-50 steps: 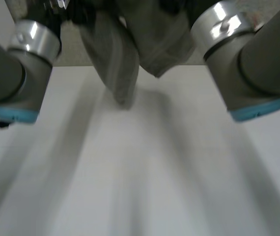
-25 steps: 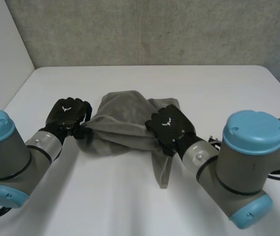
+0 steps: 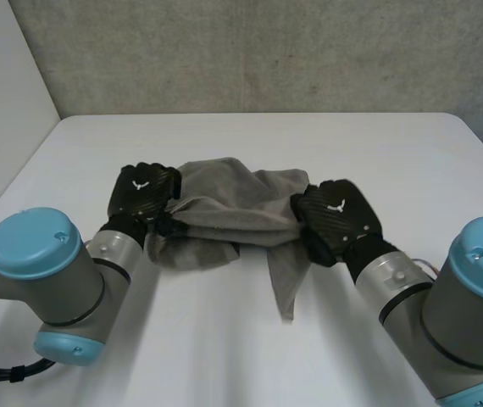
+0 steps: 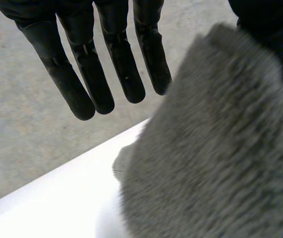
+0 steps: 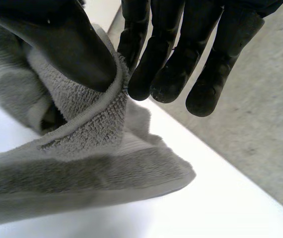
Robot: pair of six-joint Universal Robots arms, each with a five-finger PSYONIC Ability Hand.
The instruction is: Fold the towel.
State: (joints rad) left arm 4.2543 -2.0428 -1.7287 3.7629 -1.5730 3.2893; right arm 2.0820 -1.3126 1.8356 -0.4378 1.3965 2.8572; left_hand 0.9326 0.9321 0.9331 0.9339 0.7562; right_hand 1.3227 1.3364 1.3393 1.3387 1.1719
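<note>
— Where are we holding the towel point(image 3: 224, 208)?

— We're holding it bunched between both hands, low over the tabletop point(image 3: 377, 144), with one tail trailing down onto it. Our right hand point(image 3: 336, 219) is pinching a hemmed edge between its thumb and fingers point(image 5: 136, 54). Our left hand point(image 3: 144, 191) is sitting at the opposite end, and we cannot tell whether it is gripping.

— How are we expecting it to handle?

— Soft, light and floppy, we're judging, sagging wherever it is unsupported, though the terry is hardly slippery. We're thinking two corners along one hem are the places to take hold.
</note>
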